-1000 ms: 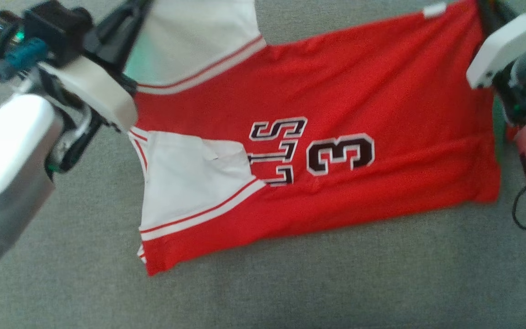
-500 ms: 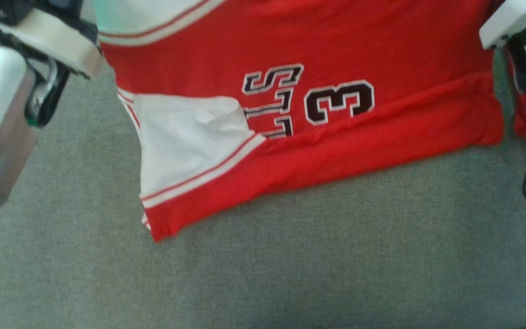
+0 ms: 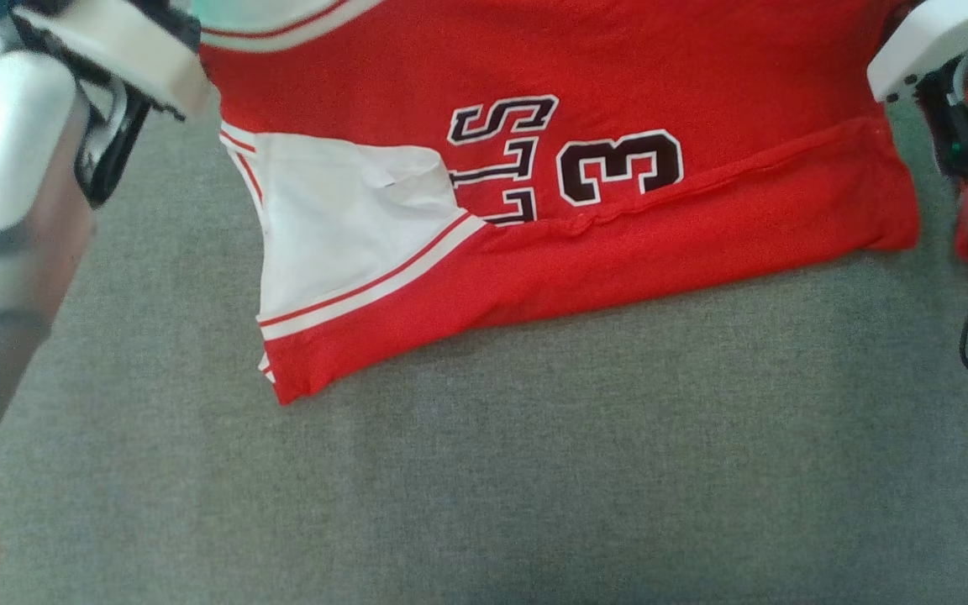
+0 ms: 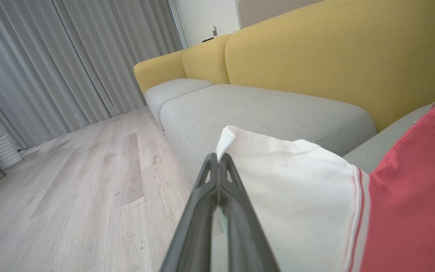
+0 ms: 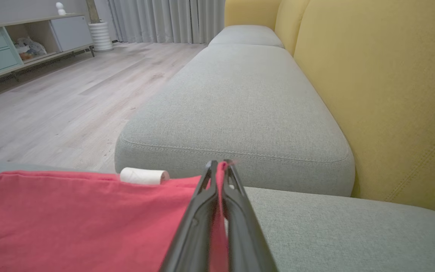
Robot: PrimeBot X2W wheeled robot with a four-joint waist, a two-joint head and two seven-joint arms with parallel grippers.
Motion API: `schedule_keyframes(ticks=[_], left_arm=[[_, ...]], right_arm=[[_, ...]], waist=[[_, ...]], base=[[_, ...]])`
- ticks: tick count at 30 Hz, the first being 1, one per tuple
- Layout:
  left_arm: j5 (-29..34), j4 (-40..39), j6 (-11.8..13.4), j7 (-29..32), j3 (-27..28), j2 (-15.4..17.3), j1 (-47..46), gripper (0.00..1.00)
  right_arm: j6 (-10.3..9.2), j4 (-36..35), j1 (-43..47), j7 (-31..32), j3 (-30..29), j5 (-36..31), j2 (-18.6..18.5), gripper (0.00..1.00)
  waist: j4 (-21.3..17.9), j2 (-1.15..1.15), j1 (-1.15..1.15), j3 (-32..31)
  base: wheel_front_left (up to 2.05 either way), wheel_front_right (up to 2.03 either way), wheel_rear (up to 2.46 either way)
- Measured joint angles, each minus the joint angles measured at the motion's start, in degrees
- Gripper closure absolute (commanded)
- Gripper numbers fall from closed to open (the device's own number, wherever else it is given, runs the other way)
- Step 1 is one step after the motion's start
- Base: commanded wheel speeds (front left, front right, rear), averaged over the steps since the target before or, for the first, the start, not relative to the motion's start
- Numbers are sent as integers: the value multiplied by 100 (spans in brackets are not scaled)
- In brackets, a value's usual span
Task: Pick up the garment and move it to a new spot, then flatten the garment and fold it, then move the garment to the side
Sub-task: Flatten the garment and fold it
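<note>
- Grip on the left: your left claw [image 4: 218, 156] is pinched tight on the white shoulder corner of the jersey [image 3: 618, 235], raised above the grey seat cushion [image 3: 534, 487]. Taking the very corner lets the cloth hang from its edge instead of bunching.
- Next along, the white sleeve panel [image 3: 341, 227] with its red and white stripes lies flat on the cushion. Its lower red corner points toward the cushion's near edge, and one small crease shows in the white.
- Across the middle of the cushion, the jersey is stretched between your two claws, lettering and number 3 [image 3: 621, 165] facing up. The far part appears held up off the cushion while the near part rests on it. A ridge runs under the number where the cloth doubles. I judge you are at the flattening or folding stage, with the pull there to smooth the near half.
- Further right, a white tag [image 5: 144, 175] sits rolled on the taut red edge, above the cushion.
- Your right claw [image 5: 220, 164] is clamped on the red hem corner, above the cushion and near its yellow backrest [image 5: 391, 94]. Matching corners at both ends keep the edge straight.
</note>
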Motion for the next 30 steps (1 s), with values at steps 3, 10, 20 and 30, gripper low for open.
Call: schedule_keyframes(ticks=[3,10,20,30], left_arm=[[-2,-70,-48,-15,-71,55,238,100],[-353,-787,-149,424,-458,366,1292,100],[-944,-2499,-145,1815,-946,1254,2295,100],[-1304,-3522,115,2837,-1257,1742,2825,100]], right_arm=[[0,45,62,-9,191,165,-62,100],[0,-30,829,390,856,767,-414,100],[0,-497,1544,1170,1785,1544,-1057,100],[0,-876,1764,2026,2406,2242,-1451,100]], waist=[[14,0,0,-156],[62,0,-1,-598],[168,0,-2,-1053],[136,0,-1,-1221]], base=[[0,0,0],[0,0,0],[0,0,0],[0,0,0]])
